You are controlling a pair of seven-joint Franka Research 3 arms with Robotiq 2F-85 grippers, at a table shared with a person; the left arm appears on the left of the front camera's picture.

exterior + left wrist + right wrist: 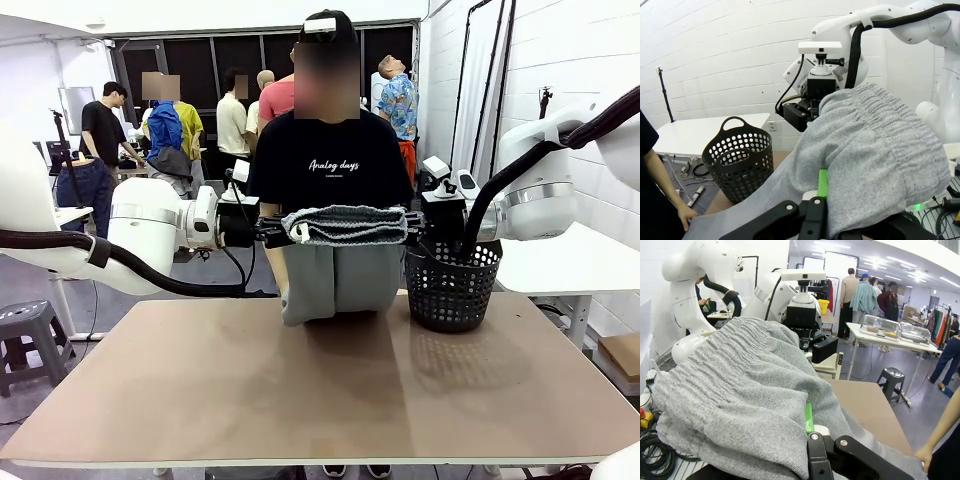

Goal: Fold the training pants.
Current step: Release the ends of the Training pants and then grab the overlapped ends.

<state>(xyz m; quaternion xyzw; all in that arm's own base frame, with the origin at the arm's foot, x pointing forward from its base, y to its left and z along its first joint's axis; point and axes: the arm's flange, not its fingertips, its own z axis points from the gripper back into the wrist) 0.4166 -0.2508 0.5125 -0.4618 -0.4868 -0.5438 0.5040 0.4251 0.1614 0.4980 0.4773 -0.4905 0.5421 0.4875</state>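
The light grey training pants [345, 224] hang above the table's far edge, their ribbed waistband stretched level between my two grippers. My left gripper [274, 231] is shut on the waistband's left end and my right gripper [412, 222] on its right end. The legs [335, 285] drop down to the table in front of the person. In the left wrist view the cloth [875, 150] covers my left gripper [822, 186], with a green pad pressed on it. The right wrist view shows the pants [740, 390] bunched over my right gripper [809, 421].
A black mesh basket [452, 286] stands at the table's far right, just under my right gripper. The brown table [320, 390] is bare in front. The person's hands hold the ends of the pants' legs. A stool [25, 330] is at left.
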